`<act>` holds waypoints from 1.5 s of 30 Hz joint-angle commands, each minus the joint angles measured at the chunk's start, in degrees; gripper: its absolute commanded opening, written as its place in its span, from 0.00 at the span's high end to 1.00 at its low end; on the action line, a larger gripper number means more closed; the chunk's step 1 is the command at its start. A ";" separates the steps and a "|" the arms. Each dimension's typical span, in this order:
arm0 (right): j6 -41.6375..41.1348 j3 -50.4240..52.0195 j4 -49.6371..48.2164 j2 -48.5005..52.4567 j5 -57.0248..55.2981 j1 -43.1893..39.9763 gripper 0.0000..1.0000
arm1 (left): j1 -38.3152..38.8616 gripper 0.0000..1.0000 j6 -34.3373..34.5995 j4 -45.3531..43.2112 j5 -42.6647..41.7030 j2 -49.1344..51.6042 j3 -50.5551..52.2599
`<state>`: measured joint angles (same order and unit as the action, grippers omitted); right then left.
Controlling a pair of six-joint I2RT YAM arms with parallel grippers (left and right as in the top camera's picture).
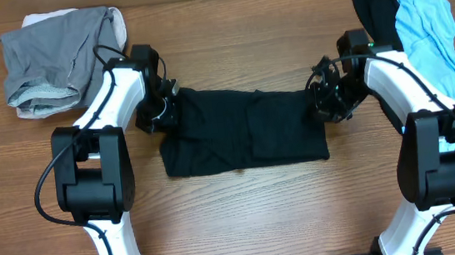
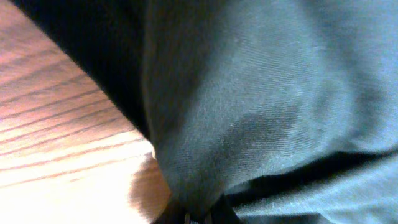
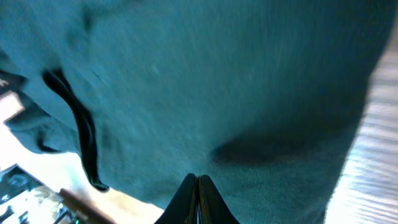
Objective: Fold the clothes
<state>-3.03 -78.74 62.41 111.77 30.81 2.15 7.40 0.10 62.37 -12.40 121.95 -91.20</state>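
Note:
The black T-shirt [image 1: 245, 134] lies folded into a wide band at mid-table. My left gripper [image 1: 164, 108] is at its upper left corner, and in the left wrist view the gripper [image 2: 200, 218] is shut on the black T-shirt [image 2: 267, 93], with cloth bunched down into the fingertips. At the shirt's upper right corner sits my right gripper [image 1: 325, 100]. The right wrist view shows that gripper [image 3: 198, 182] with fingers pressed together, their tips empty in front of the cloth [image 3: 217, 81] that fills the view.
A grey garment [image 1: 61, 55] lies crumpled at the back left. A light-blue garment [image 1: 428, 33] and a black one [image 1: 373, 3] are heaped at the back right, close behind the right arm. Bare wooden table [image 1: 253, 217] stretches in front of the shirt.

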 commanded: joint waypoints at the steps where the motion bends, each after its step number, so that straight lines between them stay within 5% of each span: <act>1: 0.09 2.14 -0.94 -0.52 2.78 0.09 0.96 | -0.11 0.96 0.15 3.23 0.79 -0.28 -6.45; 19: -3.98 10.36 -14.38 -0.50 2.91 0.09 0.96 | 3.39 0.96 -0.33 23.12 -0.07 -0.37 -31.41; 30: -4.52 11.78 -17.33 -0.46 3.89 0.09 0.96 | 13.57 0.96 0.20 21.33 0.15 -0.37 -32.96; 45: -4.74 11.78 -17.31 -0.46 4.07 0.09 0.96 | 27.78 0.96 9.27 10.38 -0.92 -0.33 -32.00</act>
<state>-7.51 -67.26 45.43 111.77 33.91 2.15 32.64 6.42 74.41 -12.03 121.95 -122.67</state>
